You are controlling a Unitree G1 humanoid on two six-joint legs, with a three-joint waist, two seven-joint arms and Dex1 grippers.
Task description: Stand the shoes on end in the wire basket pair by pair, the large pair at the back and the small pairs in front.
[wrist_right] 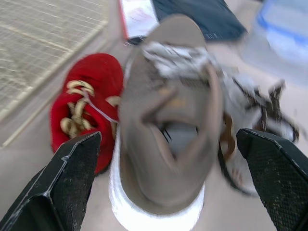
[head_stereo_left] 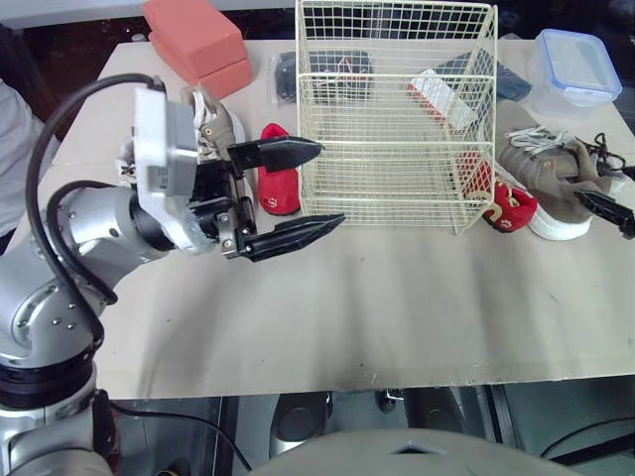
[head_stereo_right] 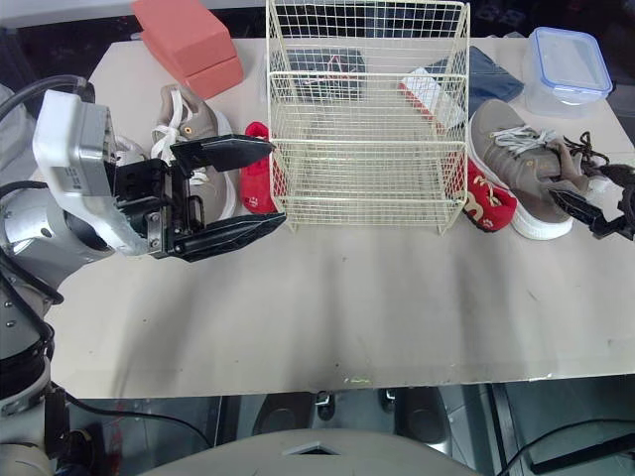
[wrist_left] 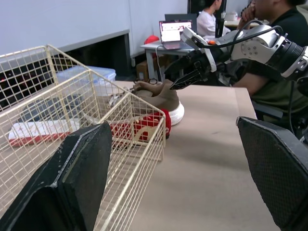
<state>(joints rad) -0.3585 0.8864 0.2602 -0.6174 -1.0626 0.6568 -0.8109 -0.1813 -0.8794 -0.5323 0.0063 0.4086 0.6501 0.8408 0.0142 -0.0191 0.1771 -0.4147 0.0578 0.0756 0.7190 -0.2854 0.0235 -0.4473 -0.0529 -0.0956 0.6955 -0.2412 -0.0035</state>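
Judging the next reach, which arm do we use for the big shoe?

We'd use the right one. Our right gripper (wrist_right: 168, 138) sits just at the heel of the tan sneaker (head_stereo_left: 551, 169) lying right of the wire basket (head_stereo_left: 397, 178). Its fingers are spread wide, one on each side of the heel, holding nothing.

And how does that sneaker lie from us?

Heel toward the gripper, toe pointing away toward the basket's back corner, so its long axis runs nearly along our line of reach. We think the fingers would close across the width at the collar, not along the length.

What sits beside it?

A small red shoe (head_stereo_left: 511, 208), close against its inner side, between it and the basket wall. We'd want to keep the inner finger off it.

And our left gripper (head_stereo_left: 330, 184)?

Spread open too and empty, hovering in front of the basket's left corner. It is near the other red shoe (head_stereo_left: 278, 188) and the second tan sneaker (head_stereo_right: 189, 119), both left of the basket, and well apart from the right-hand sneaker.

So where does the sneaker go?

Leftward and back from the gripper, over the rim, to the rear of the basket, where no shoe stands yet.
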